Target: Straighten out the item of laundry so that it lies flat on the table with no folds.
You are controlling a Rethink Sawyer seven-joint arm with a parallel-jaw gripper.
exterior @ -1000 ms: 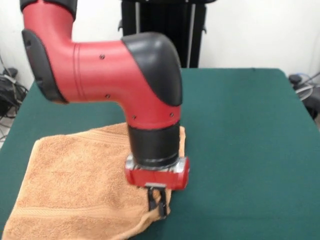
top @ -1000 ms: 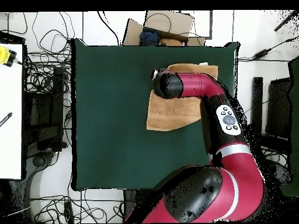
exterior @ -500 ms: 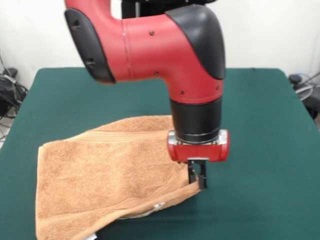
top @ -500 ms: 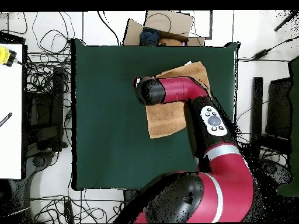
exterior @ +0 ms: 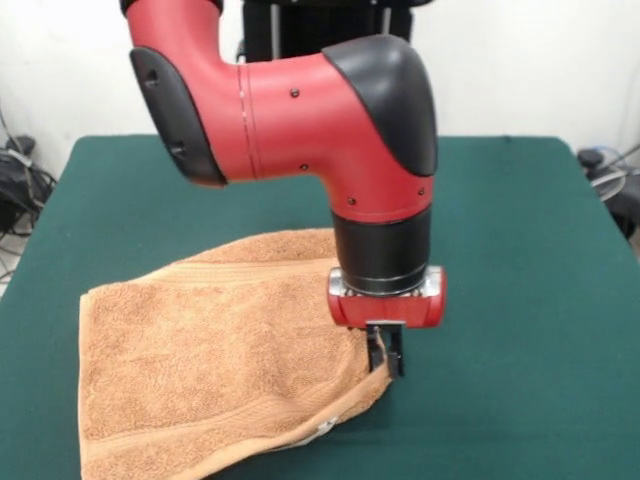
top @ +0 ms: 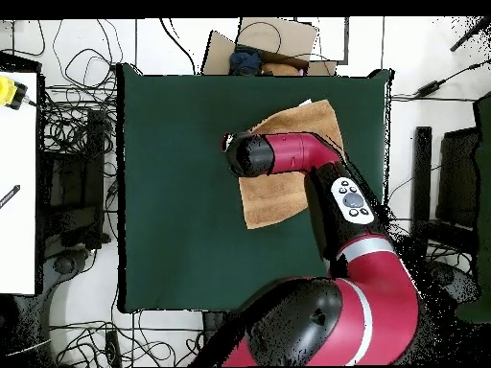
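— Where's the towel (exterior: 215,350) right now?

— I see it on the table (exterior: 520,250), on the left part of the green top in my front camera, close to the near edge. From overhead it sits near the table's top right corner, skewed against the table edges rather than square to them.

— Is it flat?

— Not fully. Most of it lies spread, and I can see one woven band running across the far part. The near right corner is lifted off the green top, so the near edge rises in a slope toward the gripper (exterior: 386,352), and a bit of white shows under that raised edge.

— And the hand?

— I read the fingers as pinched together on that lifted towel corner; the cloth runs straight up into them. The arm (exterior: 300,120) comes down from above, with the red wrist block directly over the corner.

— Anything from overhead?

— The arm covers the gripper there. I only see the black wrist end above the towel's left edge, and cables on the floor around the table.
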